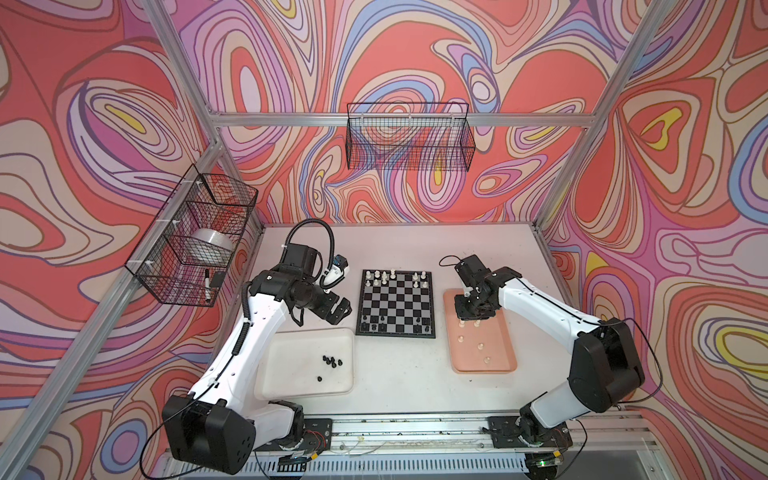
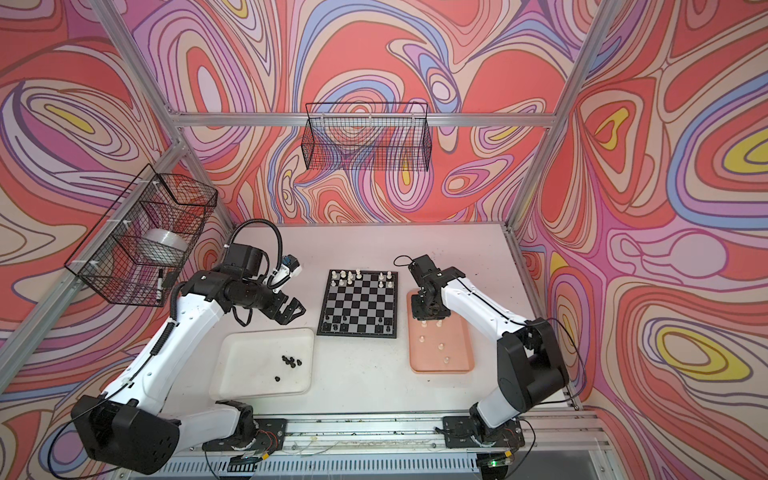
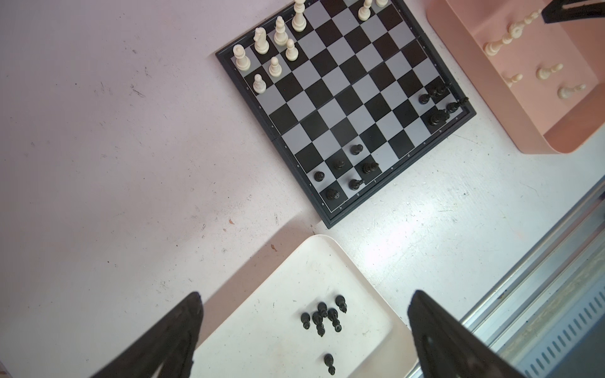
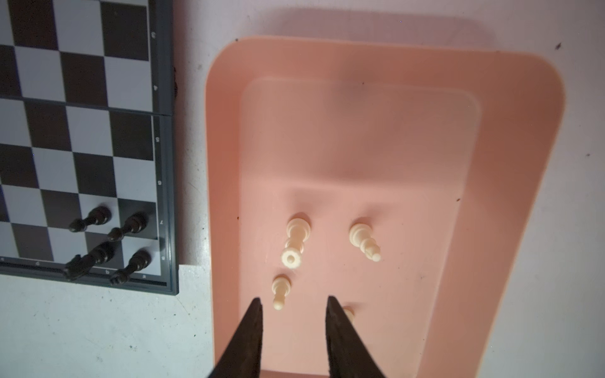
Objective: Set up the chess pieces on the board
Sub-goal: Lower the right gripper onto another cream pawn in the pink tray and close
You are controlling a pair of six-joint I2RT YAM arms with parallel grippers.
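White pieces (image 4: 296, 235) in pink tray (image 4: 523, 131): likely light, hard, slick; pinch waist. Right hand (image 4: 293, 299) half-spread, empty; left hand (image 3: 306, 293) spread wide, empty.

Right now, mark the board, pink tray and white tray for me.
board (image 1: 397, 301), in a top view, bare middle square.
pink tray (image 1: 496, 345), in a top view, bare floor near its right wall.
white tray (image 1: 291, 365), in a top view, bare floor, left half.
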